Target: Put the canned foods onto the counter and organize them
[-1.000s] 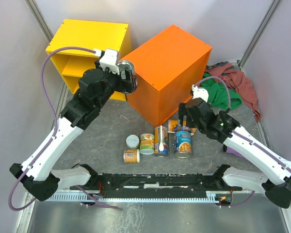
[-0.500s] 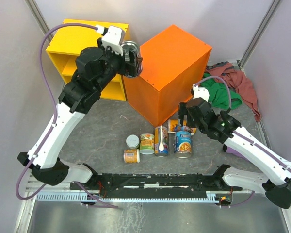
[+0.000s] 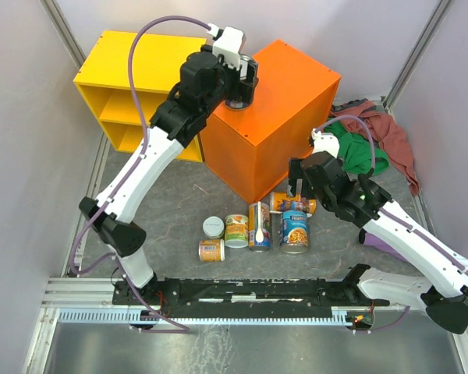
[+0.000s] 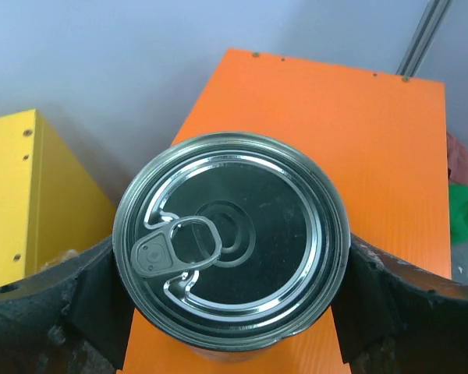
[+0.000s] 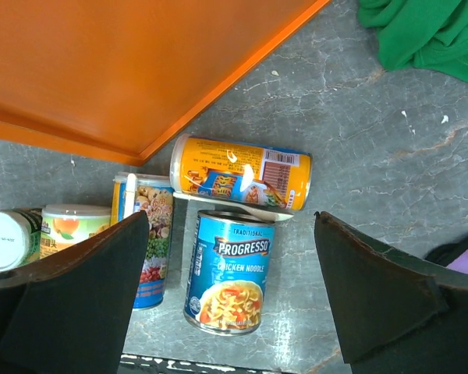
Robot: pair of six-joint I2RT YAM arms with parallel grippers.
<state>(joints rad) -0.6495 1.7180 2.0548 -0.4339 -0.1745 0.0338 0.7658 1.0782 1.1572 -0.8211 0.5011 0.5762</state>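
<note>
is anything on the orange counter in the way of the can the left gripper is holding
Nothing visible does. The left gripper holds the can above the left edge of the counter, whose flat top shows bare in the top and left wrist views.

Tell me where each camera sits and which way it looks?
Top camera: high behind the arms, looking down on the orange counter; both arms show.
Left wrist: on the left arm, looking down past the left gripper at its silver-topped can over the counter.
Right wrist: on the right arm, looking down past the open right gripper at a blue soup can.
Shared: top and right wrist both show that soup can.
</note>
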